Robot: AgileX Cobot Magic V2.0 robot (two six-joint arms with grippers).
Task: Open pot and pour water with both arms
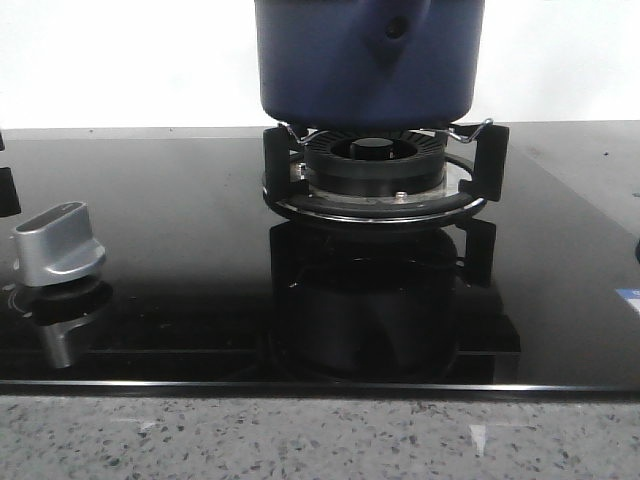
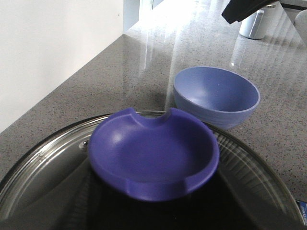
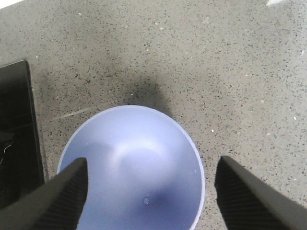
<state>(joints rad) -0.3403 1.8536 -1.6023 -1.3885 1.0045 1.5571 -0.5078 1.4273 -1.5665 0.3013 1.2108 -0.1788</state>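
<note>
Pot (image 1: 368, 60) sat on the black burner ring (image 1: 375, 180), far centre of the glossy black cooktop (image 1: 180, 250); dark blue, handle stub with small round hole facing the camera. Top of pot cut off by the frame in the front view.

Silver control knob (image 1: 58, 240) near the left edge of the cooktop.

Left wrist view: glass lid (image 2: 53, 167) with a blue dished knob (image 2: 153, 158) close beneath the camera; left gripper's fingers spread apart on either side of the knob.

Light blue bowl (image 3: 136, 167) rested on the speckled stone counter (image 3: 192, 57), just beyond the lid.

Right gripper (image 3: 151, 191) hung over the bowl, fingers spread wide, holding nothing.
</note>
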